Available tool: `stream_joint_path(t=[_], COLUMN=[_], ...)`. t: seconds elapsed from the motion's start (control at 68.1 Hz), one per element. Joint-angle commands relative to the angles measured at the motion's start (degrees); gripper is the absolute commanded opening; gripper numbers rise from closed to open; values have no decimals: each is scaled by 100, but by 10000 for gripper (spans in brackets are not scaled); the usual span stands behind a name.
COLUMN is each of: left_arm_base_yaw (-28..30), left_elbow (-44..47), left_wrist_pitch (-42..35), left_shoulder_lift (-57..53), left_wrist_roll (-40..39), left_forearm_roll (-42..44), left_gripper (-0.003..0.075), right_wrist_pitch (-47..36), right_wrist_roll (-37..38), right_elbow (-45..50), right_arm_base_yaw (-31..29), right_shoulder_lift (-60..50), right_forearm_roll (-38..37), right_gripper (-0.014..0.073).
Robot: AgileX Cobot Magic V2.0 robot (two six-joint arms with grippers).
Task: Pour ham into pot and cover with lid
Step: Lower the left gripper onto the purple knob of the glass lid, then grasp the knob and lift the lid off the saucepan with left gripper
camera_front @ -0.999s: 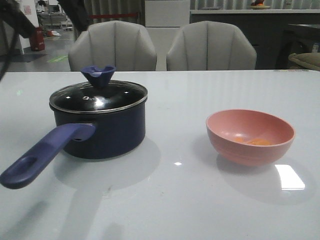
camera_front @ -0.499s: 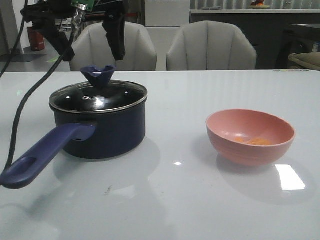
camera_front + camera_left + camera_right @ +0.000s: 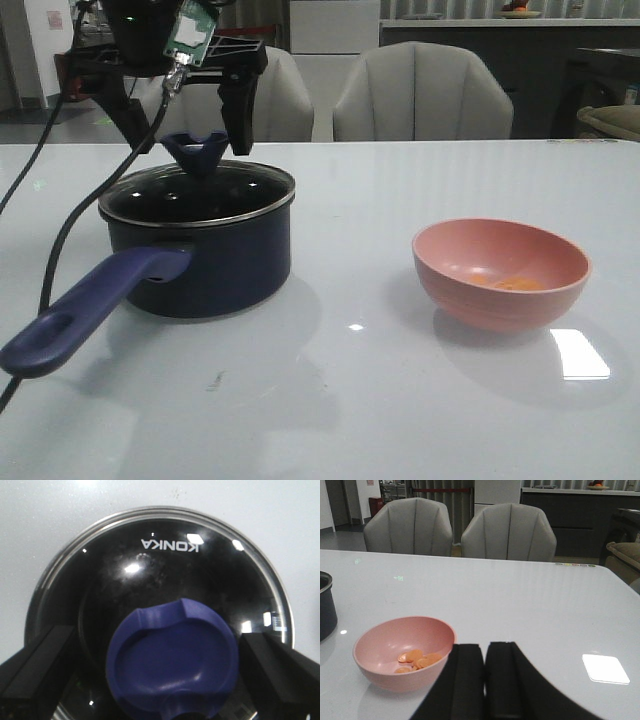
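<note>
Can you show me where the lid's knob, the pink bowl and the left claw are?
lid knob (image 3: 172, 662): left wrist view, hollow top.
pink bowl (image 3: 500, 305): front view, outer wall.
left claw (image 3: 185, 105): front view, midway between its open fingers.

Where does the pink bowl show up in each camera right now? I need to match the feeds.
Front view: the pink bowl sits right of centre on the table, ham inside.
Left wrist view: not in it; only the lid, its knob and the open left hand.
Right wrist view: the bowl is lower left, just beyond the shut right hand.
Shared landmark: the pot, seen at the right wrist view's left edge.
</note>
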Motion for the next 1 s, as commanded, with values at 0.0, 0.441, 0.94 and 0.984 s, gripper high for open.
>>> stream_joint_path(t=[0.0, 0.441, 0.94, 0.984], left_arm_base_yaw=[-47, -47, 201, 315], left_elbow=[-193, -551, -856, -793], left_wrist_pitch=[-170, -36, 651, 746], left_shoulder_lift=[-253, -194, -934, -1068], left_wrist_roll=[-74, -74, -26, 83], left_forearm_roll=[29, 8, 174, 199], left_gripper=[627, 278, 278, 278], right_wrist_pitch=[-482, -482, -482, -482], right_wrist_roll=[8, 8, 8, 8], right_elbow=[-34, -34, -34, -34], right_arm_base_yaw=[-29, -29, -29, -29], right_shoulder_lift=[-113, -113, -113, -113], right_forearm_roll=[-91, -91, -91, -91], right_gripper=[162, 162, 162, 162])
